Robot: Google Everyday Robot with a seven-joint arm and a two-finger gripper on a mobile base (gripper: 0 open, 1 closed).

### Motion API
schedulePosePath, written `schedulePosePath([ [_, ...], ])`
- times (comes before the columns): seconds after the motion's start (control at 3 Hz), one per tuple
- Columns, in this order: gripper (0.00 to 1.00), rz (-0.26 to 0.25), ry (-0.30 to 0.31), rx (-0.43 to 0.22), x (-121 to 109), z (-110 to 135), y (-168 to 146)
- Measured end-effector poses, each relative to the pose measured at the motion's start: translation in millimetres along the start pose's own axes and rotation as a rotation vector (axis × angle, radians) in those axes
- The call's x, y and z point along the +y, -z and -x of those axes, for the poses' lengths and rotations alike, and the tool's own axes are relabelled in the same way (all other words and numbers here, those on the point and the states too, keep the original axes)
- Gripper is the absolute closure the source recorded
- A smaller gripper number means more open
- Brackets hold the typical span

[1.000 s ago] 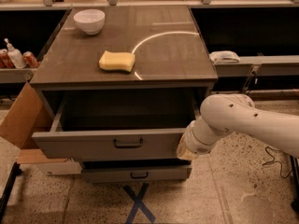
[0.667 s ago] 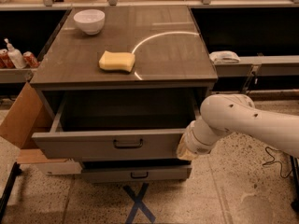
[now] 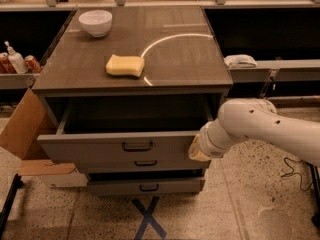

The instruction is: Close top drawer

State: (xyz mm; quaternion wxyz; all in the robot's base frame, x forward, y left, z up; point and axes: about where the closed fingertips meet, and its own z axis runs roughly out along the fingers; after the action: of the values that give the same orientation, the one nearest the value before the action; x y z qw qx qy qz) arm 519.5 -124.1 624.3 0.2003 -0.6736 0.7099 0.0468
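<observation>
The top drawer (image 3: 95, 150) is a wide grey drawer with a small black bar handle (image 3: 137, 146). It stands pulled well out of the cabinet, and its dark inside shows. My white arm reaches in from the right. My gripper (image 3: 196, 150) is at the right end of the drawer front, against it or just in front of it. Its tip is hidden behind the wrist.
Two similar grey drawers (image 3: 145, 186) sit below, slightly out. A white bowl (image 3: 95, 22) and a yellow sponge (image 3: 125, 65) lie on the cabinet top. A cardboard box (image 3: 22, 126) leans at the left. Bottles (image 3: 15, 59) stand on the left shelf. A blue tape X (image 3: 148, 216) marks the floor.
The arm's end and the top drawer front have shifted very slightly back toward the cabinet. Nothing else has moved.
</observation>
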Motion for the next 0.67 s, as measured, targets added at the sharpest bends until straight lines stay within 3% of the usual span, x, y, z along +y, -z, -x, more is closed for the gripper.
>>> schedulePosePath([
  [0.33, 1.00, -0.102, -0.021, -0.037, -45, 3, 0],
  [0.67, 1.00, -0.132, -0.031, -0.046, -72, 8, -6],
])
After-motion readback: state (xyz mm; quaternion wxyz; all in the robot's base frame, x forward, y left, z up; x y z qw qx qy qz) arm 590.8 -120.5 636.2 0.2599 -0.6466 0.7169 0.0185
